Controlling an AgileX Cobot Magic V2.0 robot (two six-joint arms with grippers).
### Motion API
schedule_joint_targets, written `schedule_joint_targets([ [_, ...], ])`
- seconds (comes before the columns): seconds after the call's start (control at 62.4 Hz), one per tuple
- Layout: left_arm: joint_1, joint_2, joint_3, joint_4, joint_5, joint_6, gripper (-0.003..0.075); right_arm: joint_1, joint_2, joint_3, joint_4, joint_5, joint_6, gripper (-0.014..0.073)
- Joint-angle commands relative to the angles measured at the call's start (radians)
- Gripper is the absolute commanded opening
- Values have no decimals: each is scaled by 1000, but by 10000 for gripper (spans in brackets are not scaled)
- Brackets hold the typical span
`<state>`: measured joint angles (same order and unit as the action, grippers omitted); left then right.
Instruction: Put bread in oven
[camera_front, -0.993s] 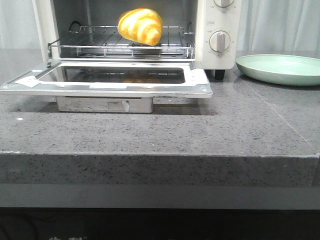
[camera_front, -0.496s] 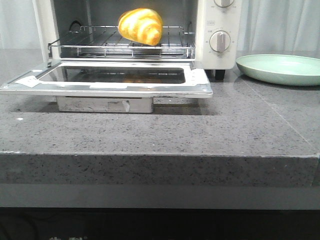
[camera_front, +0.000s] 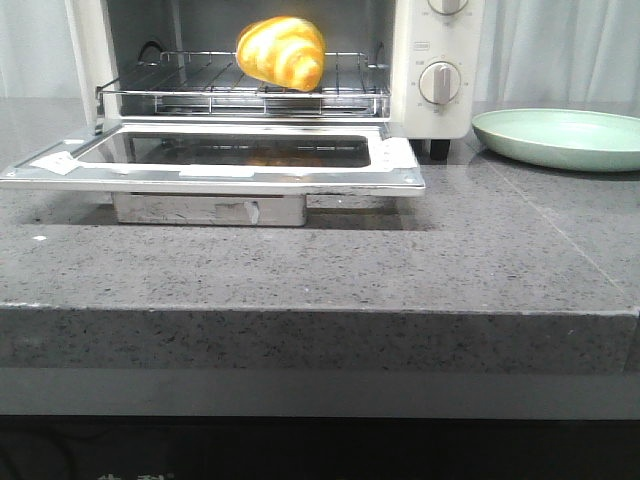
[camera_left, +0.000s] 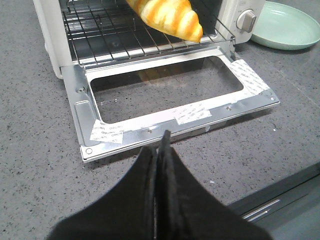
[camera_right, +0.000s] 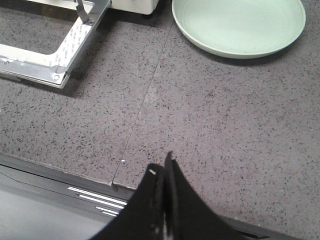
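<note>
Nearest the robot, both grippers hang back over the front edge of the grey counter (camera_front: 320, 260), each with its fingers pressed together and holding nothing — the left gripper (camera_left: 161, 150) faces the oven's lowered door (camera_left: 170, 107), the right gripper (camera_right: 166, 167) looks down on bare stone with the pale green plate (camera_right: 240, 25) well ahead of it. Beyond the door, which lies flat and open toward the robot, the bread (camera_front: 282, 52) sits on the wire rack (camera_front: 200, 85) inside the oven (camera_front: 440, 70), toward the right of the cavity, its long axis running slantwise from back to front. So the bread appears to be in place already, and what remains, if anything, is likely the door. That lies straight ahead of the left gripper, just past its tips, making the left arm clearly the nearer one; the right gripper stands off to the side, by the door's corner.
</note>
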<state>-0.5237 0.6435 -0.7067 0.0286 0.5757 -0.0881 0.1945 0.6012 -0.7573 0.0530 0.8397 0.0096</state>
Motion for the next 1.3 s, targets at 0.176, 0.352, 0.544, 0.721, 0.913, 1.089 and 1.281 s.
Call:
schedule_joint_targets([
  [0.176, 130, -180, 128, -11, -180, -4, -18, -4, 1, -24, -6, -59, -10, -118],
  [0.352, 307, -419, 354, -11, -358, -4, -18, -4, 1, -24, -6, -59, -10, -118],
  [0.544, 450, -587, 564, -56, -485, -4, -18, -4, 1, -24, -6, -59, -10, -118],
  [0.721, 488, -660, 714, -89, -598, -4, -18, -4, 1, -24, -6, -59, -10, -118],
  [0.913, 439, -673, 738, -61, -589, -4, -18, -4, 3, -23, -6, -58, -10, -118],
  [1.089, 432, -673, 738, -56, -616, -4, -18, -4, 3, -23, -6, -59, -10, -118],
  [1.281, 477, -673, 738, -56, -622, -4, -18, -4, 3, -23, -6, -59, -10, -118],
])
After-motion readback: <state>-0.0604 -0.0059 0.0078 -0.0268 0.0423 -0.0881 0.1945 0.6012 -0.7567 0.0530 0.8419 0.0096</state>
